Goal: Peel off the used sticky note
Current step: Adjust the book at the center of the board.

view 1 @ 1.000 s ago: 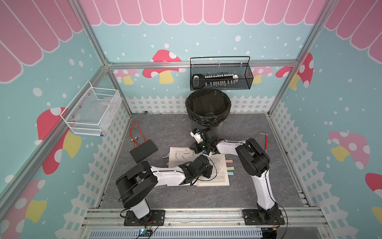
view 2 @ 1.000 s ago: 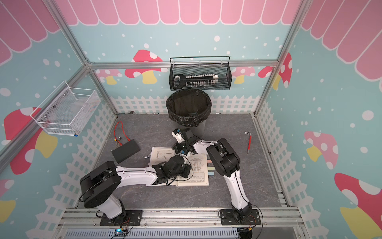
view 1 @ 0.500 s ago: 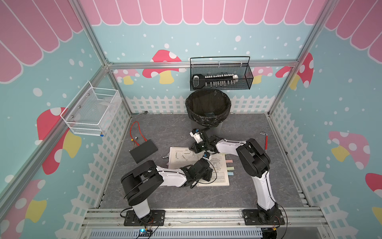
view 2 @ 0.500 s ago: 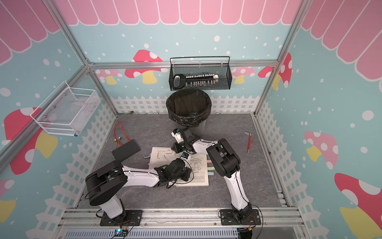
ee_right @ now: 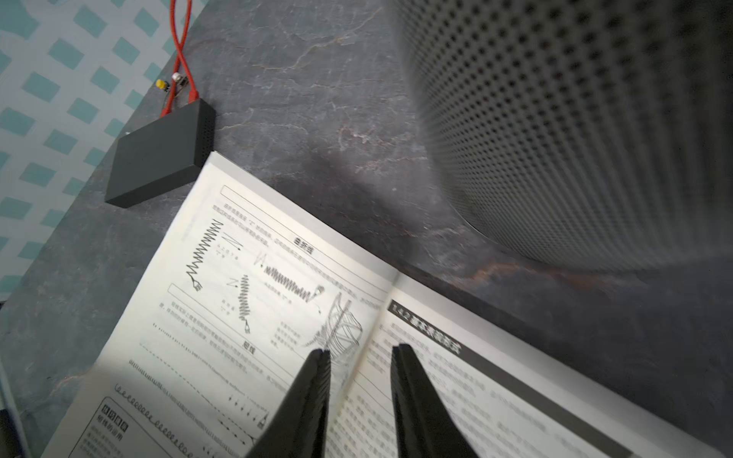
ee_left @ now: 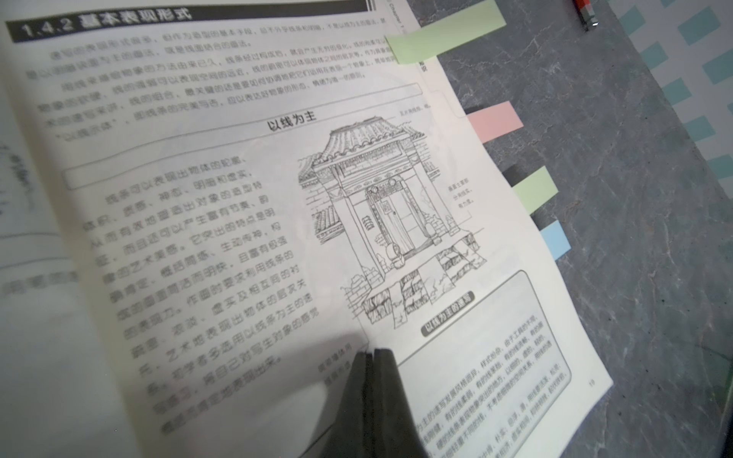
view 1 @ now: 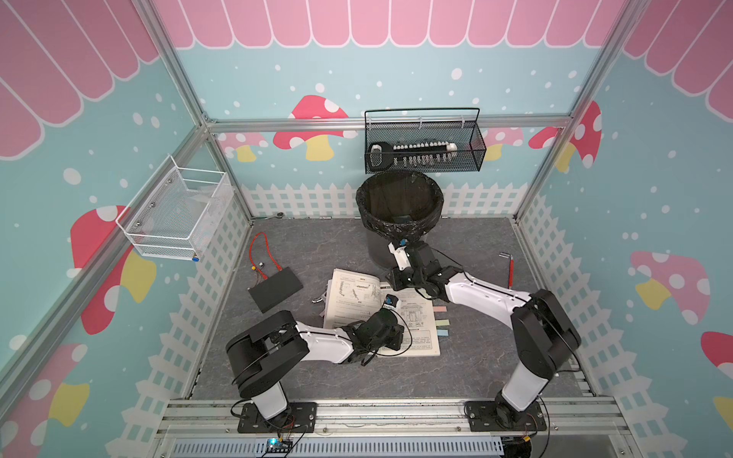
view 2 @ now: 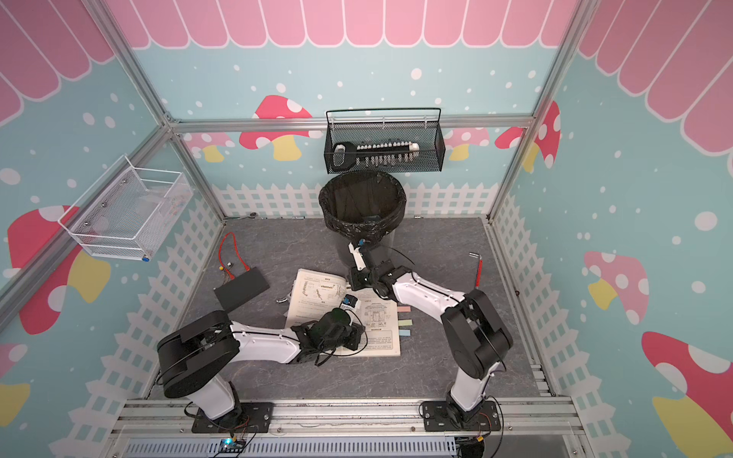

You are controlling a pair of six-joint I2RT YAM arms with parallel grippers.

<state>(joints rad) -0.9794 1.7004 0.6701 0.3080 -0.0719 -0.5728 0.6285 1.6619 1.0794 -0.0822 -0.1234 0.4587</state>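
An open book (view 1: 416, 341) lies on the grey table. Several sticky notes poke out past its right page edge: a long green one (ee_left: 444, 31), a pink one (ee_left: 496, 121), a shorter green one (ee_left: 535, 192) and a blue one (ee_left: 555, 240). In a top view the pink (view 1: 439, 308) and blue (view 1: 443, 332) tabs show too. I cannot tell which is the used sticky note. My left gripper (ee_left: 371, 351) is shut, with its tips on the right page and holding nothing. My right gripper (ee_right: 361, 349) is open and empty over the book's fold, near its far edge (view 1: 392, 281).
A black-lined bin (view 1: 398, 206) with a perforated wall (ee_right: 575, 119) stands just behind the right gripper. A black box (view 1: 275, 291) with a red wire (view 1: 261, 250) lies to the left. A red-handled tool (view 1: 510, 269) lies to the right. Wire baskets (view 1: 422, 146) (view 1: 174, 214) hang on the walls.
The right gripper's jaws have parted from shut. The left wrist has slid a little toward the book's near edge, and its gripper stays shut.
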